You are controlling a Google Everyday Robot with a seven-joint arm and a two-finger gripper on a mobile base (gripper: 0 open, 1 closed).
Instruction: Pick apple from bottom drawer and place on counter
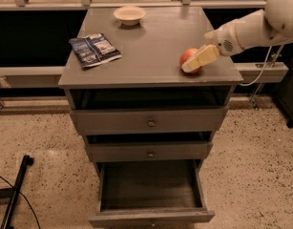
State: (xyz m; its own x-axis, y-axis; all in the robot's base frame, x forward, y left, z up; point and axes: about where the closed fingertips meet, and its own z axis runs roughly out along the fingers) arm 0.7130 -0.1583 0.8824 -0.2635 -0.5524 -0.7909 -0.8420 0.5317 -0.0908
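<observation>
The apple (188, 56), red with a yellow blush, sits at the right front of the counter (151, 46). My gripper (196, 61) reaches in from the right on a white arm and is open at the apple, with one cream finger (202, 58) lying across its front. The apple's underside looks level with the counter top. The bottom drawer (151, 217) is pulled out wide below, and its dark inside holds nothing I can see.
A cream bowl (130, 15) stands at the back middle of the counter. A dark blue snack bag (94, 49) lies at its left. The two upper drawers (150, 122) are partly open. A black stand leg (15, 194) lies on the speckled floor at the left.
</observation>
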